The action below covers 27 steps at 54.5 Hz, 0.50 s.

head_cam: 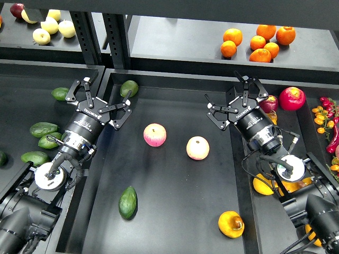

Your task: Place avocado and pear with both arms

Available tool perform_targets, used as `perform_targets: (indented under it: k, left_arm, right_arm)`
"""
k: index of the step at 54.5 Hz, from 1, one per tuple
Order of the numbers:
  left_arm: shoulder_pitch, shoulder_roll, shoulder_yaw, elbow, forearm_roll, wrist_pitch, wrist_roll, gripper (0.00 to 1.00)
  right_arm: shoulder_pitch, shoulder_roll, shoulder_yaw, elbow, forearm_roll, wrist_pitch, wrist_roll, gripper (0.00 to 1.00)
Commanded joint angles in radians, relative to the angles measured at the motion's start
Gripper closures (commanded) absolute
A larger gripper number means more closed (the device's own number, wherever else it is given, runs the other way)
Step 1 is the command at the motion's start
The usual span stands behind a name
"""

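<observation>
The dark green avocado [127, 202] lies on the floor of the central black tray [175, 211], near its front left. At the front right of the same tray rests the yellow-orange pear [231, 224], its brownish hollow patch facing right. My left gripper [100, 103] hovers open over the tray's back left, well behind the avocado, with nothing between its fingers. Over the back right, far above the pear in the view, my right gripper [235, 100] is also open and empty.
Two pink-and-cream apples [154, 135] [197, 147] lie mid-tray between the arms. A paler avocado [128, 88] sits in the tray's back left corner. The left bin holds more avocados [43, 128]; the right bin holds red apples [292, 98] and yellow fruit [263, 185]. Oranges [258, 41] sit on the shelf behind.
</observation>
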Motion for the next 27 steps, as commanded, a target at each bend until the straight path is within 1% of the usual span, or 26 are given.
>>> perform_targets:
  k: [1,13,20,24,27]
  left_arm:
    - [-0.002,0.0,0.002,0.002,0.0,0.0,-0.003,0.0]
    - [-0.002,0.0,0.001,-0.005,-0.001,0.0,0.0,0.0]
    - [0.0,0.0,-0.004,0.002,-0.001,0.0,0.01,0.0]
    - [0.001,0.0,-0.004,-0.004,-0.001,0.0,0.037,0.0]
    - [0.001,0.0,-0.004,-0.01,-0.003,0.0,0.077,0.0]
  right_arm:
    - [0.0,0.0,0.0,0.0,0.0,0.0,0.0,0.0]
    - [0.0,0.0,0.001,-0.001,0.0,0.0,0.0,0.01]
    - [0.0,0.0,0.001,-0.003,0.0,0.0,0.0,0.01]
    - [-0.001,0.0,0.003,-0.003,0.0,0.0,0.0,0.0]
    - [-0.001,0.0,0.001,-0.003,0.001,0.0,0.0,0.0]
